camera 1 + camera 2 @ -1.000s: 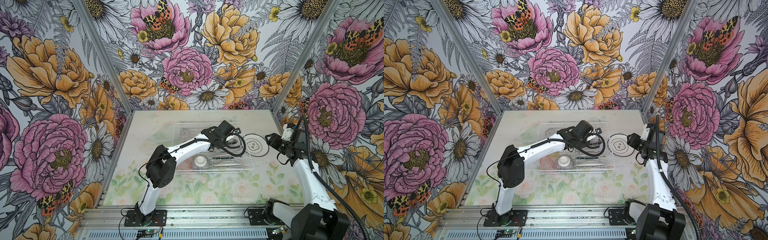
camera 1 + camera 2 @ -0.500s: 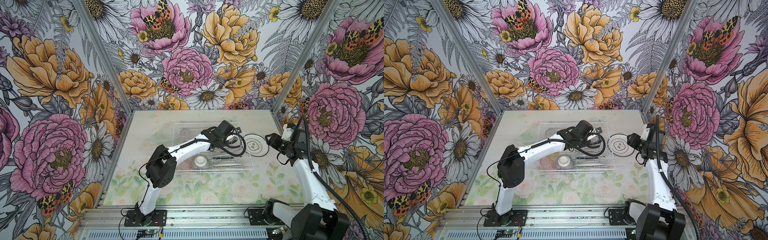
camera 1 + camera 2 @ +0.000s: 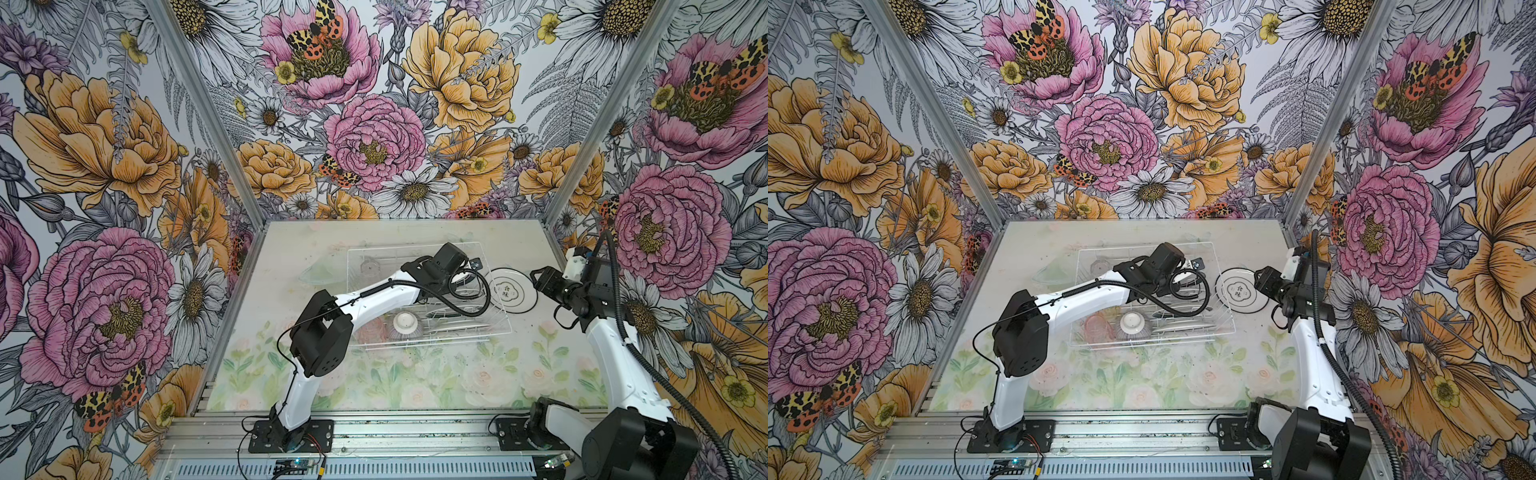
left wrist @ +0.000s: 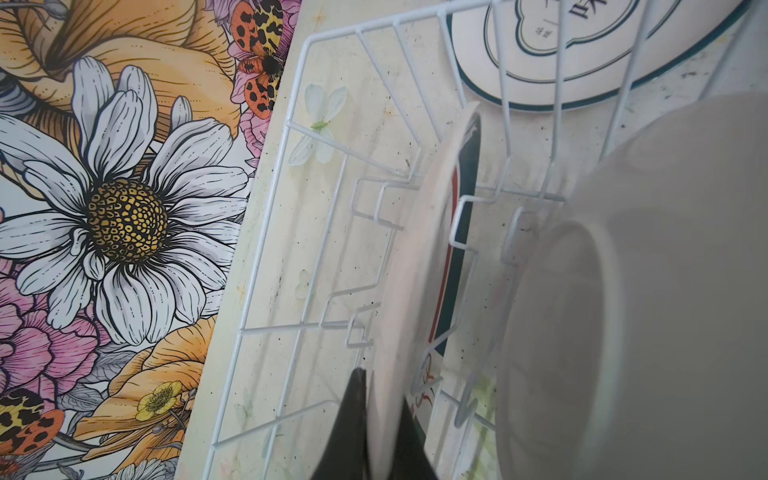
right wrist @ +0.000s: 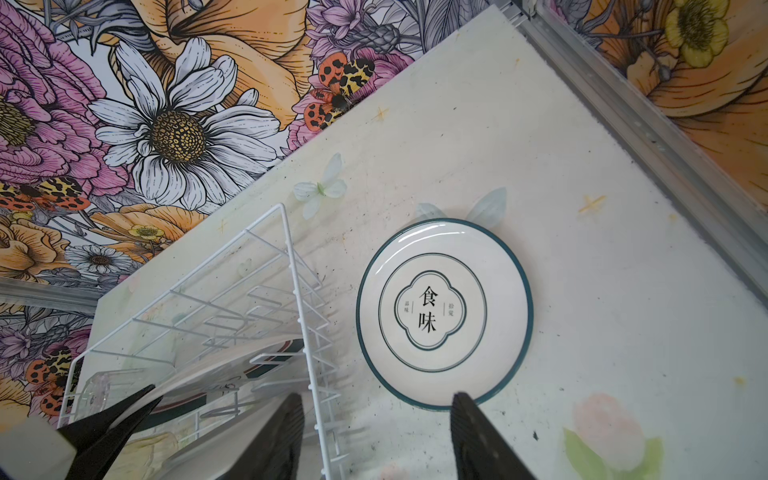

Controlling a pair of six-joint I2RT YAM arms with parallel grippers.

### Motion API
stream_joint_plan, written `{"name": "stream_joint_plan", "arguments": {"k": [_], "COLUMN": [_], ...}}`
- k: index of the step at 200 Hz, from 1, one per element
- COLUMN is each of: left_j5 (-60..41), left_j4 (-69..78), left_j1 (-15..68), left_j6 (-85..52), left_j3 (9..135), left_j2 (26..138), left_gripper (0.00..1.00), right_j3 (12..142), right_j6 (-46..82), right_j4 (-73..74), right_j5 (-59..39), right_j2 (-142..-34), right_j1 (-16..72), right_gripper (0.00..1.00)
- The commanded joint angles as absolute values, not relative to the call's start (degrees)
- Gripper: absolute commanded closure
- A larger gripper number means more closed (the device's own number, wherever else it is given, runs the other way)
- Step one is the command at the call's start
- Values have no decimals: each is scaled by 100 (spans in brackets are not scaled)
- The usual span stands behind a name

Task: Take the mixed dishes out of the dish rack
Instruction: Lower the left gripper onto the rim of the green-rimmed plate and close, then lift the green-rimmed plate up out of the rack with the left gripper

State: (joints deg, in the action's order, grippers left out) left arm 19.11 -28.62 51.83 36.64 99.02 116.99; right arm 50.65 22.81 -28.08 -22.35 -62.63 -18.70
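Item: red-striped plate (image 4: 415, 249), upright between dish rack (image 4: 258, 249) prongs; my left hand (image 4: 384, 407) clenched on its rim for lifting; right hand (image 5: 376, 419) released

Reaching left end effector (image 3: 1170, 279) into dish rack (image 3: 1220, 309) at a racked plate (image 3: 1180, 275), hanging right end effector (image 3: 1259, 276) beside flat plate (image 3: 1239, 291) on counter (image 3: 1142, 232).

Plate (image 4: 415, 249) face mostly hidden, neighbouring dish (image 4: 644, 291) blurred, cropped.
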Motion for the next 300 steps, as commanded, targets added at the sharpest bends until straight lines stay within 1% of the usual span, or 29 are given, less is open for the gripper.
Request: {"name": "stream_joint_plan", "arguments": {"k": [1,134,137,146,209,212,248,269,300], "left_j5": [2057,1833,1824,1795,1239,1050,90,-426,-1452], "left_j4": [-2665,-2665,-2667,-2663,-2646,-2647,-2642,-2597,-2242], "left_j1": [5130,5115,5111,5091,4732,4711,4381,4236,3860], "left_j6": [3476,3314,3307,3273,2705,2657,1922,1451,539], "left_j3": [9784,9473,9461,9452,9431,9449,9527,9541,9371], "left_j2": [11363,10489,10302,10198,9564,9529,9221,9100,8946], "left_gripper": [97,97,97,97,97,97,97,97,97], "right_j3": [5183,5176,5177,5177,5213,5216,5245,5252,5275], "right_j6": [2204,2255,2251,2261,2266,2254,2215,2255,2371], "right_j4": [-2850,-2857,-2854,-2863,-2848,-2848,-2758,-2632,-2397], "right_j5": [-2321,-2540,-2549,-2560,-2735,-2752,-3182,-3634,-4468], "right_j2": [-6170,-6021,-6012,-6007,-5968,-5961,-5833,-5732,-5669], "right_j1": [-1833,-1828,-1828,-1828,-1819,-1812,-1760,-1749,-1672], "right_gripper": [41,42,42,42,42,42,42,42,42]}}
